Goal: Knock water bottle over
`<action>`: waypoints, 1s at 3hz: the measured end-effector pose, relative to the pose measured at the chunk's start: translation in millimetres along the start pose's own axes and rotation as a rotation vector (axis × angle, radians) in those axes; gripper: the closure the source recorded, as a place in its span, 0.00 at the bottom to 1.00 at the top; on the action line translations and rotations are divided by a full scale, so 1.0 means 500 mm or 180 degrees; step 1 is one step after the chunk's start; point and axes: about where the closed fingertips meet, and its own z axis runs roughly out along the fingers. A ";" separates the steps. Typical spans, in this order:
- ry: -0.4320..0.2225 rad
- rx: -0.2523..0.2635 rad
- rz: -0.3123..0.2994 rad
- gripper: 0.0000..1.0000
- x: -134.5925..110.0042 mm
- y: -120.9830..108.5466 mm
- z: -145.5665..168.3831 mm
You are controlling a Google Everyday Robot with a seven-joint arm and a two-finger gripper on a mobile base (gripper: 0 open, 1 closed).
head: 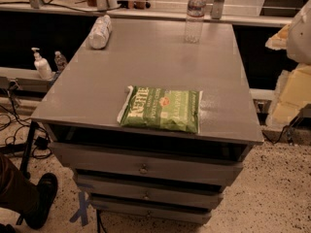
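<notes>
The water bottle [195,14] stands upright near the far right corner of the grey cabinet top [160,62]. It is clear and ribbed, with a white cap and a dark label band. My gripper [279,39] shows only as cream and white parts at the right edge of the camera view. It is to the right of the cabinet, off its top, well apart from the bottle and holding nothing that I can see.
A green chip bag [161,108] lies flat near the front edge. A fat white wrapped roll [100,31] lies at the far left. A pump dispenser [42,65] and a tiny bottle [60,60] stand on a ledge to the left. A person's shoe [41,198] is at the lower left.
</notes>
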 end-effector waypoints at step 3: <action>-0.0468 0.0258 0.0203 0.00 -0.028 -0.119 0.046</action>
